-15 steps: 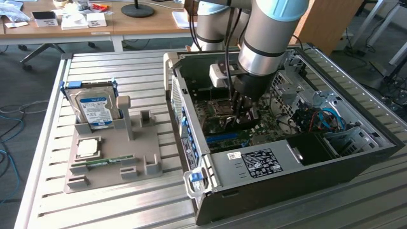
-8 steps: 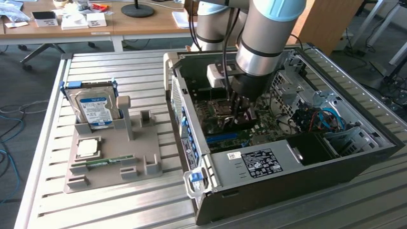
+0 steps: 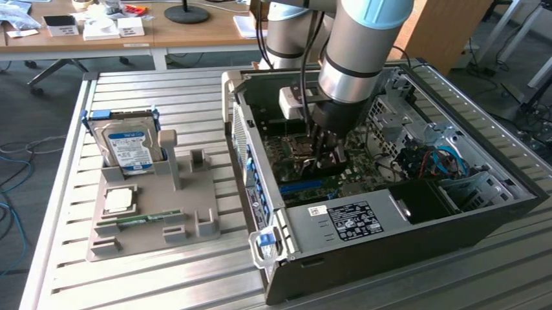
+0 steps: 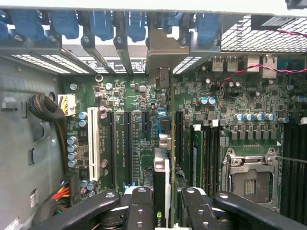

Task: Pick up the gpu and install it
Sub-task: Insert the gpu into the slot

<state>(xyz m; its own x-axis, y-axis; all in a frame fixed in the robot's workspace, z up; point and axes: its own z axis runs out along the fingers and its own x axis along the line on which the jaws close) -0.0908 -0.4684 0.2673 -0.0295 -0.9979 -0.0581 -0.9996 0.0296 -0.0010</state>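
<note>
Tool [image 4: 164, 203] fingers are pinching the gpu [image 4: 162, 175] from both faces, with the jaws partly closed on its thin body. The card is therefore standing edge-on, with its lower edge pointing at the motherboard [image 4: 144, 105]. Holding it upright this way is lining that edge up with a long slot lying between the black slots [image 4: 120, 143] and the memory slots [image 4: 201, 153].

Farther on, its silvery bracket [image 4: 165, 52] is sitting at the case's rear opening, among the blue latches [image 4: 103, 24]. I judge that this is keeping the card square to the back wall. Whether the lower edge is in the slot or just above it is being hidden by the card itself and the fingers.

In the exterior view the arm is reaching down into the open case [image 3: 483, 216]. The tool [image 3: 326, 152] is working deep among dark parts, and the gpu there is hard to make out. Beyond, on the worktop [image 3: 155, 284], a grey holder [image 3: 142, 226] is carrying a hard drive [image 3: 128, 147] and a memory stick [image 3: 138, 219].
</note>
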